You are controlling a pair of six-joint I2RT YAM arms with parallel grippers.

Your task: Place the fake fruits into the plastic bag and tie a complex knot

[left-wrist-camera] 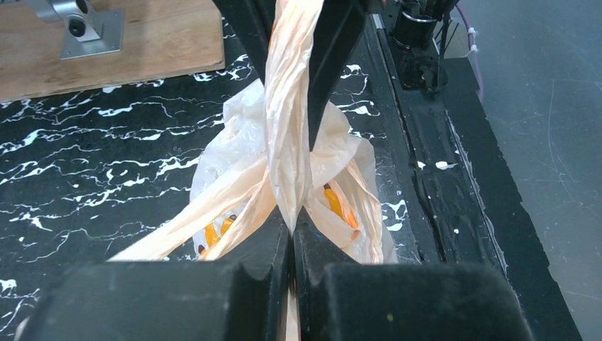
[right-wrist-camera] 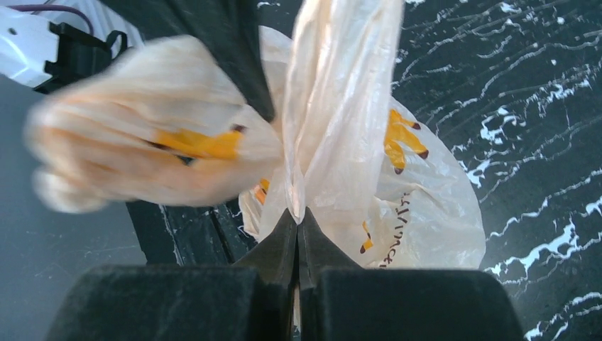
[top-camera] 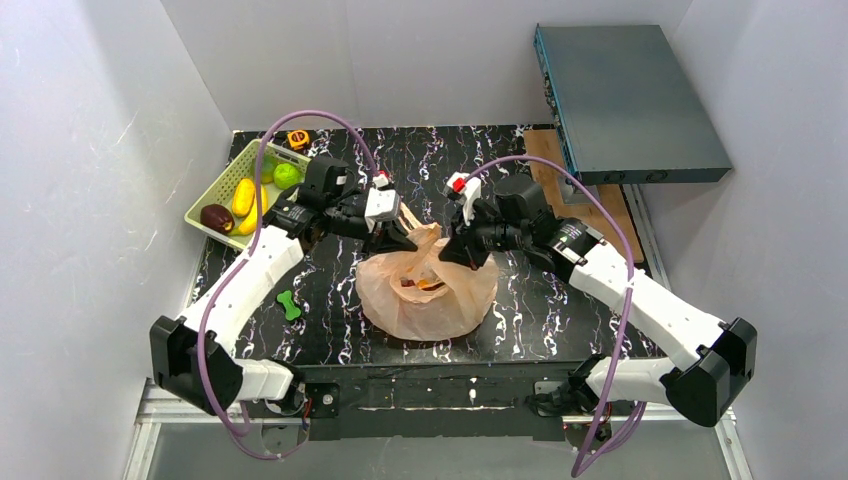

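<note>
above the plastic bag (top-camera: 430,305), left claw (left-wrist-camera: 292,229) and right claw (right-wrist-camera: 299,217) each pinch a handle (left-wrist-camera: 287,106). we hold them high, probably for tying.

Prob. robot lab, white panel walls (top-camera: 95,150), two arms (top-camera: 245,280) bolted to bench (top-camera: 335,335), grey equip. box (top-camera: 640,100)

Marbled table (top-camera: 520,290): bag (top-camera: 425,305), basket (top-camera: 213,197), toy (top-camera: 289,303)

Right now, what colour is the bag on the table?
The bag is a translucent peach-tan with yellow-orange markings, clearest in the right wrist view.
</note>
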